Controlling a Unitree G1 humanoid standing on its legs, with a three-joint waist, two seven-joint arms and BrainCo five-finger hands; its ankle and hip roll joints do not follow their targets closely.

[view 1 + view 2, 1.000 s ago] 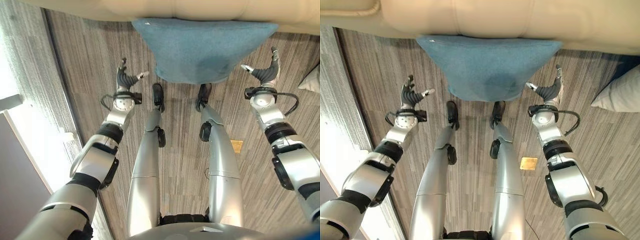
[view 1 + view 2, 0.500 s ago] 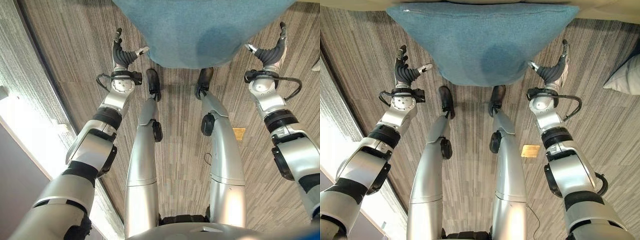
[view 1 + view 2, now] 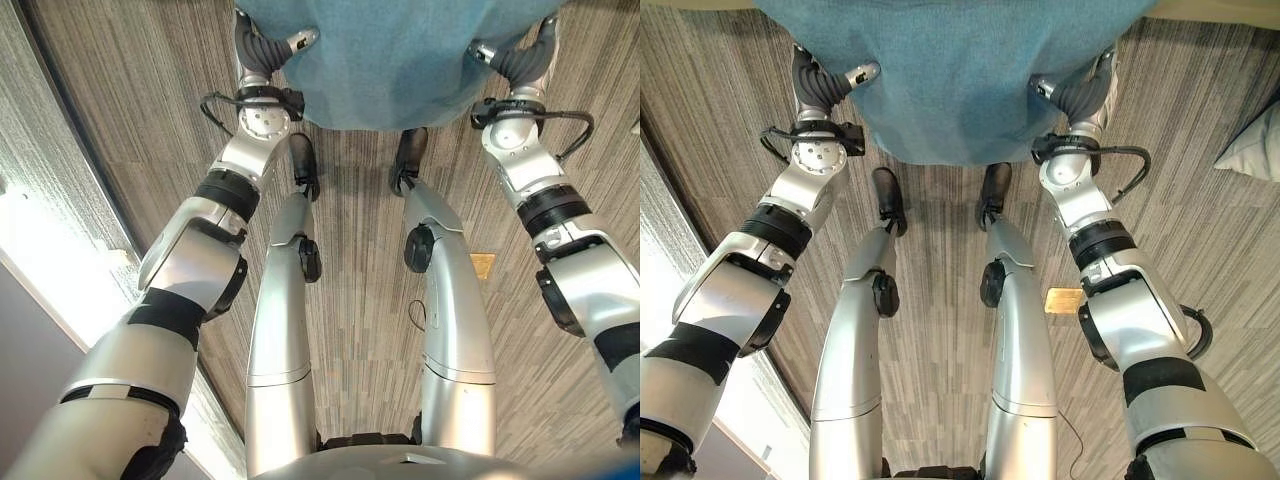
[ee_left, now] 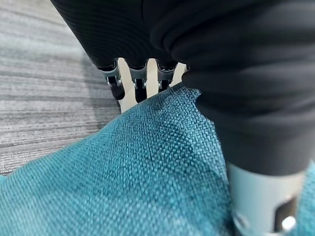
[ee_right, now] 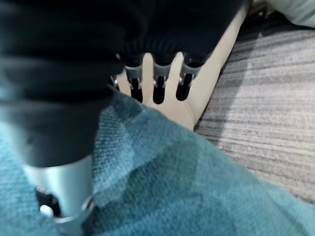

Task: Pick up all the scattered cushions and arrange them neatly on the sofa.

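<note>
- Flanking the teal cushion (image 3: 400, 60), the left hand (image 3: 262, 48) meets its left edge and the right hand (image 3: 515, 62) its right edge.
- Left hand: thumb lies on top of the fabric, fingers (image 4: 140, 83) run straight along the cushion's edge (relaxed, not curled round it).
- Right hand: thumb rests on the cloth, fingers (image 5: 160, 81) straight beyond the edge, towards the pale sofa front (image 5: 197, 105).
- Cushion's near edge rests on the striped floor (image 3: 940, 300).
- Another pale cushion (image 3: 1252, 148) lies far right on the floor, well apart.
</note>
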